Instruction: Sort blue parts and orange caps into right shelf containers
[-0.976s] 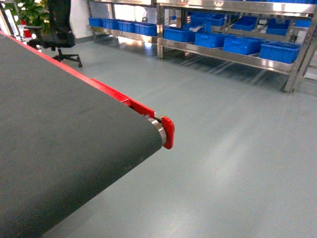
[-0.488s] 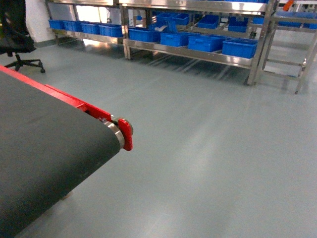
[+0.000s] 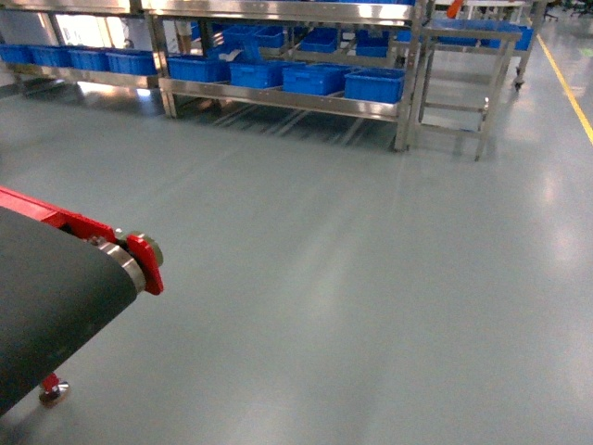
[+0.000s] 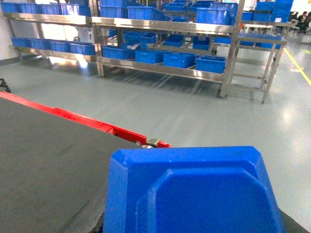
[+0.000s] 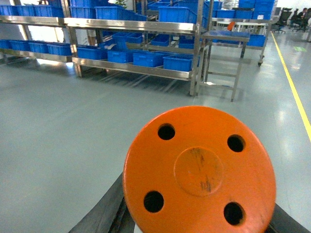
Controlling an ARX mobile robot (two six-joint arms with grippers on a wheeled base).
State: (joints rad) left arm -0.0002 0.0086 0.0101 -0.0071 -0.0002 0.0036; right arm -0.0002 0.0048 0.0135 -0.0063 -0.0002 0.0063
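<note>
Grey floor point(image 3: 371, 278), steel shelving point(image 3: 278, 93) with blue crates point(image 3: 374, 85), conveyor belt point(image 3: 46, 297); gripper states indiscernible.

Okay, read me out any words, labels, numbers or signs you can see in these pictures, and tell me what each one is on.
There is no readable text in any view.
Orange cap: four holes and dark scuffs on its raised middle, no lettering.
Blue part: plain moulded plastic, no label.
Blue crates on the steel shelves: any labels are too small to tell.
Conveyor belt and its red end plate: no markings.
</note>
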